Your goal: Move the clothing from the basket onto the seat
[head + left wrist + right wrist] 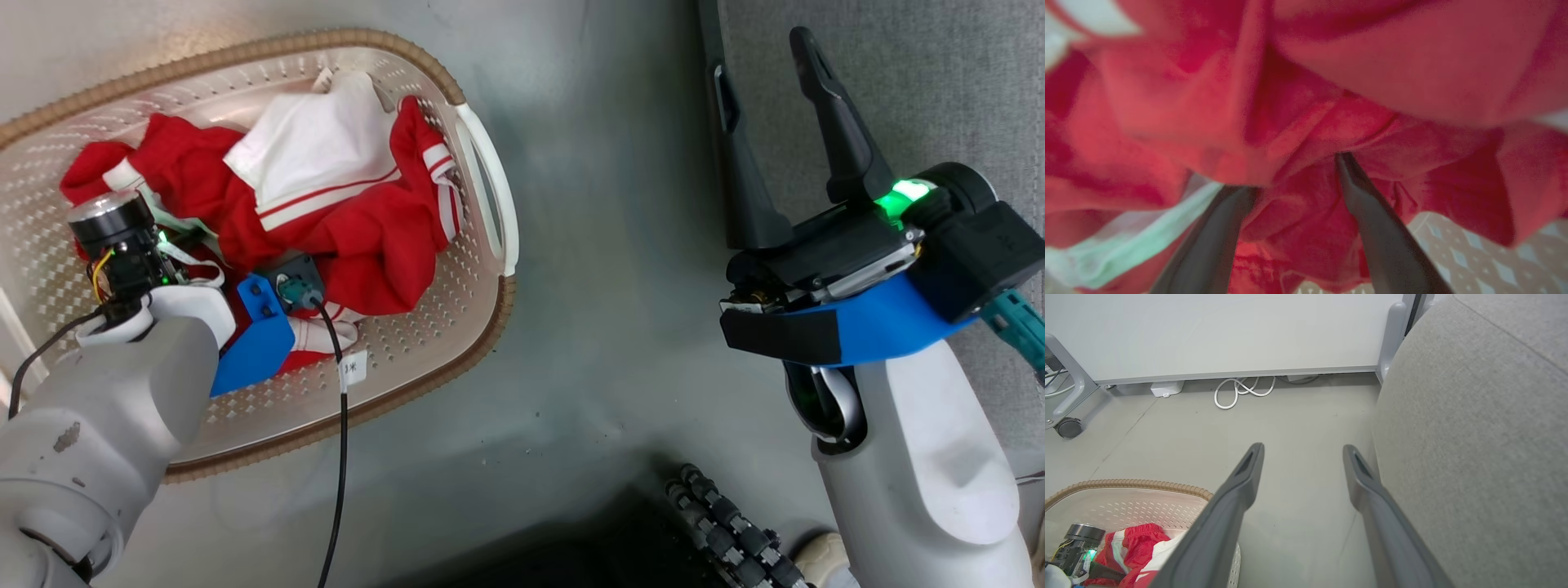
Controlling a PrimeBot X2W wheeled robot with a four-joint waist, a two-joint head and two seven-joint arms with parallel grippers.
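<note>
The left hand [1292, 173] is open and pushed down into the red clothing [343, 237], probably to take a fold between its jaws. The clothing lies in the basket [441, 343]. The right hand [763, 61], open and empty, hangs over the floor [604, 245] beside the seat [939, 82], out of the way.

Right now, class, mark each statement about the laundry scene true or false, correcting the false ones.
1. The red clothing lies in the basket. True.
2. The right gripper holds a garment. False: its fingers stand apart, empty, beside the sofa seat.
3. The left gripper reaches into the clothing, fingers apart. True.
4. The basket stands on the sofa seat. False: it stands on the floor.
</note>
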